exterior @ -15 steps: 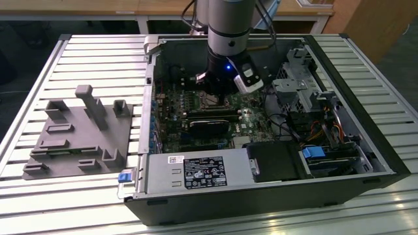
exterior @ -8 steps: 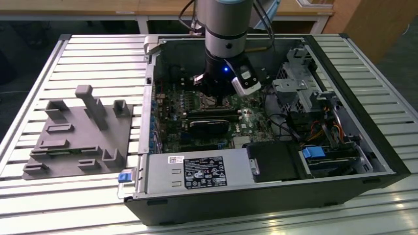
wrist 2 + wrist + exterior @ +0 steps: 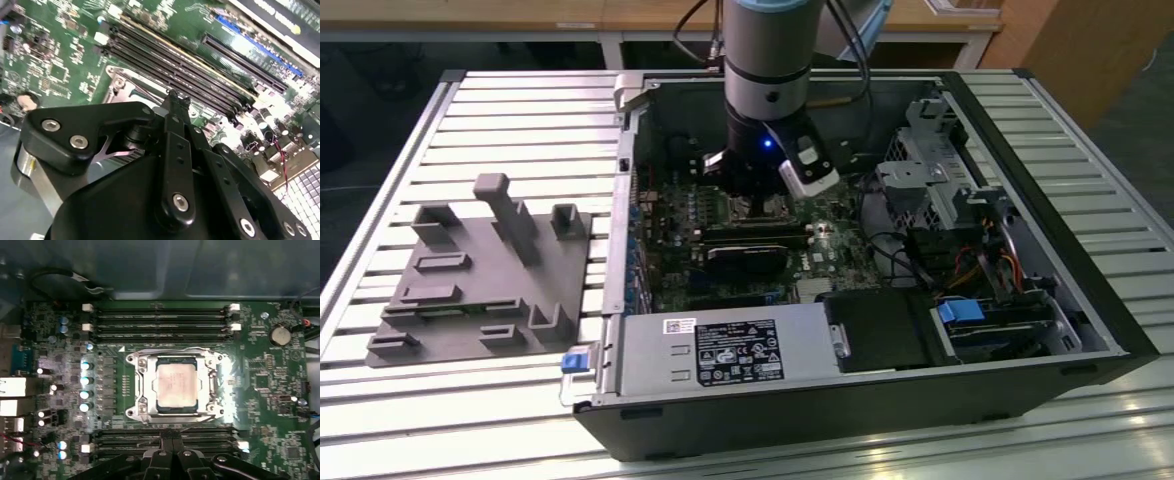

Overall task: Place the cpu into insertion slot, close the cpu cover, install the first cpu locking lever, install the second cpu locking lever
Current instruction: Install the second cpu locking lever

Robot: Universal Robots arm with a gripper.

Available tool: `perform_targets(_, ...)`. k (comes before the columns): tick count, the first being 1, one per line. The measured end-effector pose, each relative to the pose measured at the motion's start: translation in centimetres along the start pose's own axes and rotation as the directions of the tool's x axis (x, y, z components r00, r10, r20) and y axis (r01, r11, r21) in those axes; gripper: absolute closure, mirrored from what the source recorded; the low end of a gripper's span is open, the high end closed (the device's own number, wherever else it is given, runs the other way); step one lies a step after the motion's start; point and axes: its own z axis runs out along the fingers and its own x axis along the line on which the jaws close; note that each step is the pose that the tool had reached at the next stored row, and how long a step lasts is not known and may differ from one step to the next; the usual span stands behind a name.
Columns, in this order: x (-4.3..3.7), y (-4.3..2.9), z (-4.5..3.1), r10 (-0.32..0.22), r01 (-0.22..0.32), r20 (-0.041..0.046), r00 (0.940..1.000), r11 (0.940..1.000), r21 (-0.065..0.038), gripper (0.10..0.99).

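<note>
The cpu point(image 3: 175, 384), a pale silver-beige square, lies in the insertion slot point(image 3: 175, 410) on the green motherboard. The cpu cover point(image 3: 141, 385), a silver frame, lies flat around it, with the chip showing through its window. Thin metal levers point(image 3: 170, 349) run along the frame's edges; I cannot tell if they are latched. My gripper point(image 3: 172, 442) hovers beside the socket over the memory slots, its fingers shut together with nothing between them. In the second wrist view the gripper point(image 3: 177, 99) hangs just above the socket's silver corner point(image 3: 120, 82). In the exterior view the gripper point(image 3: 761, 200) reaches down into the open case.
Black memory slots point(image 3: 160, 315) flank the socket on two sides. A grey power supply box point(image 3: 720, 350) sits at the case's near edge, a black block point(image 3: 747, 255) beside the socket, a drive cage point(image 3: 934, 170) and cables on the exterior view's right. A grey fixture plate point(image 3: 480, 270) lies outside.
</note>
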Motion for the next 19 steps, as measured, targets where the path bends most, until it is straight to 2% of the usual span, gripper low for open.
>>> perform_targets(5,0.84,-0.12,0.78,0.000,0.000,-0.0001,1.0000,1.0000,-0.004,0.980)
perform_targets(10,1.06,-0.22,1.65,0.000,0.000,-0.0004,1.0000,1.0000,-0.009,0.980)
perform_targets(13,1.09,-0.30,1.98,0.001,-0.001,-0.0010,1.0000,0.9997,-0.026,0.980)
perform_targets(17,1.15,-0.87,2.10,0.002,-0.002,-0.0019,1.0000,0.9983,-0.058,0.980)
perform_targets(19,1.31,-1.12,2.09,0.002,-0.003,-0.0021,1.0000,0.9978,-0.066,0.980)
